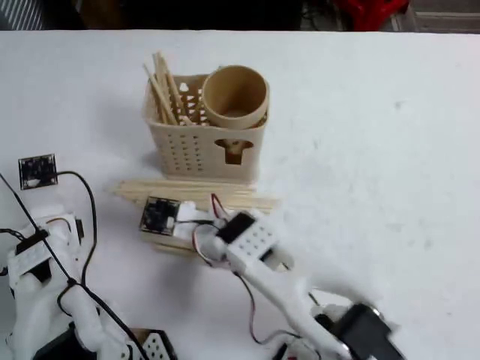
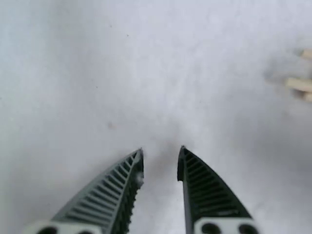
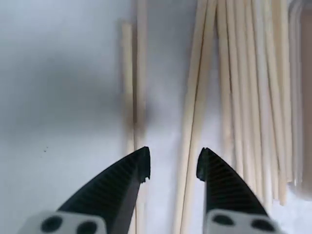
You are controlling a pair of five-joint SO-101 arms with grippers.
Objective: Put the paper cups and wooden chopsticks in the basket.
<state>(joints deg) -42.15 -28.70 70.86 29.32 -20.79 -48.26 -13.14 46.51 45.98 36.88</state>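
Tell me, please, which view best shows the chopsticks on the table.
The right wrist view: close up, the loose chopsticks lie side by side by the right gripper. The high view has an arm over them; the left wrist view catches a few ends.

— What sort of place is this?
— A robotics lab bench, I'd say. A white table (image 1: 390, 112) carries a left arm (image 1: 37, 292) and a right arm (image 1: 262, 262), with loose cables (image 1: 92, 225) and a bare circuit board (image 1: 37, 171).
— And behind the table?
— A dark room edge, something red (image 1: 371, 9); I can't tell more.
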